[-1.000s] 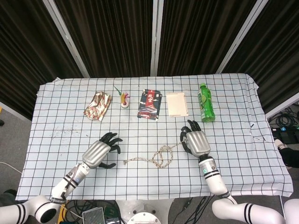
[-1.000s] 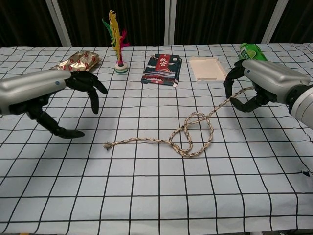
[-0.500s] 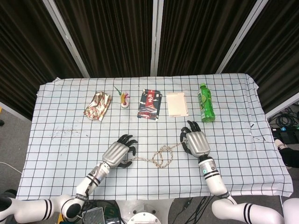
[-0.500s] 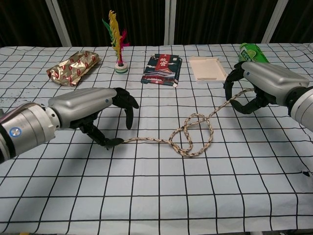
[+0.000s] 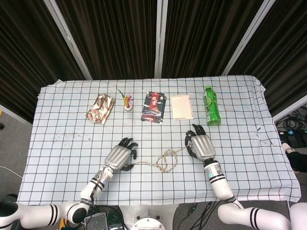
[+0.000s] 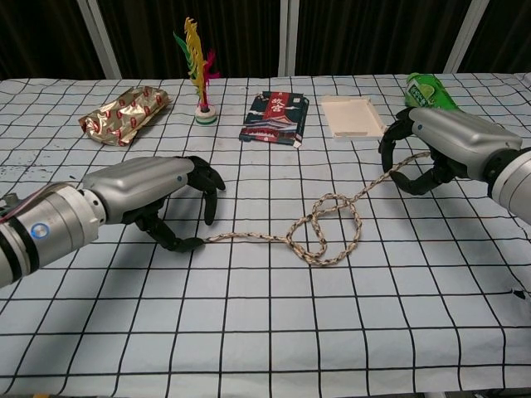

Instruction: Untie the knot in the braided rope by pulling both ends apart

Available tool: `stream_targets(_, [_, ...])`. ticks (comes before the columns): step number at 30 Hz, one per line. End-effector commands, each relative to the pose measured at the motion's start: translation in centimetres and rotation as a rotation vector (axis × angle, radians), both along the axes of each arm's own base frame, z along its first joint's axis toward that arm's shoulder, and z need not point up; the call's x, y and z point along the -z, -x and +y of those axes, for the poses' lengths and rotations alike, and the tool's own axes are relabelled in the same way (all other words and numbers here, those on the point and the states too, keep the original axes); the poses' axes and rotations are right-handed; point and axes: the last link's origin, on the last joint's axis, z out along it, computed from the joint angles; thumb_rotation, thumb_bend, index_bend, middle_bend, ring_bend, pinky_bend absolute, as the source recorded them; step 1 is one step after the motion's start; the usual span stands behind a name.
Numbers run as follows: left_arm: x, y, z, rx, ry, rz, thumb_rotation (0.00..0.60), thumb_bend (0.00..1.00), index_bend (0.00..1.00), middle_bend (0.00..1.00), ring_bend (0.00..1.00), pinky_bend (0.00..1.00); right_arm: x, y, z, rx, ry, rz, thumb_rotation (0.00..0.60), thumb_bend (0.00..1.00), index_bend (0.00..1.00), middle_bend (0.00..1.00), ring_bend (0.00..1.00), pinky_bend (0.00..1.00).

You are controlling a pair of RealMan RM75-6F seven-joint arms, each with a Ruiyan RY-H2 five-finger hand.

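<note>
The braided rope (image 5: 165,160) lies on the checked cloth with a loose knot (image 6: 328,228) in its middle. My left hand (image 6: 158,195) hovers low over the rope's left end (image 6: 207,240). Its fingers curl down over the end and the thumb tip touches it, with a gap still showing between thumb and fingers. In the head view the left hand (image 5: 120,155) sits just left of the rope. My right hand (image 6: 440,145) grips the rope's right end, which rises off the cloth into its curled fingers. The right hand (image 5: 200,146) is right of the knot.
Along the far side stand a gold snack packet (image 6: 124,112), a feather shuttlecock (image 6: 197,66), a dark printed packet (image 6: 274,118), a white tray (image 6: 353,114) and a green bottle (image 5: 211,105) lying just behind the right hand.
My left hand has moved right, from well left of the rope to its left end, and curled its fingers over it. The right hand has kept its hold and barely moved.
</note>
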Motion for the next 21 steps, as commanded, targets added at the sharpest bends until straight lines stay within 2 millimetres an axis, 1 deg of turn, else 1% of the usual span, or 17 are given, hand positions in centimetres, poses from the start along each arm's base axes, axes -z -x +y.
stream_targets(1, [0.07,-0.03,-0.08,0.005,0.004,0.007,0.600,0.26,0.50,0.16,0.00,0.00,0.05,0.01,0.01,0.000,-0.002,0.000,0.600,0.57,0.68,0.28,0.01,0.00])
stream_targets(8, [0.50,-0.16,-0.26,0.003,0.013,0.016,0.600,0.26,0.50,0.16,0.00,0.00,0.09,0.05,0.03,0.001,-0.003,-0.001,0.600,0.58,0.68,0.28,0.01,0.00])
stream_targets(13, [0.63,0.00,-0.12,0.001,0.015,0.028,0.600,0.30,0.51,0.16,0.00,0.00,0.09,0.16,0.03,0.005,-0.006,-0.003,0.600,0.58,0.68,0.28,0.01,0.00])
stream_targets(21, [0.77,0.14,-0.27,0.009,0.017,0.041,0.600,0.33,0.52,0.16,0.00,0.00,0.16,0.16,0.08,0.006,-0.008,-0.004,0.600,0.58,0.68,0.28,0.01,0.00])
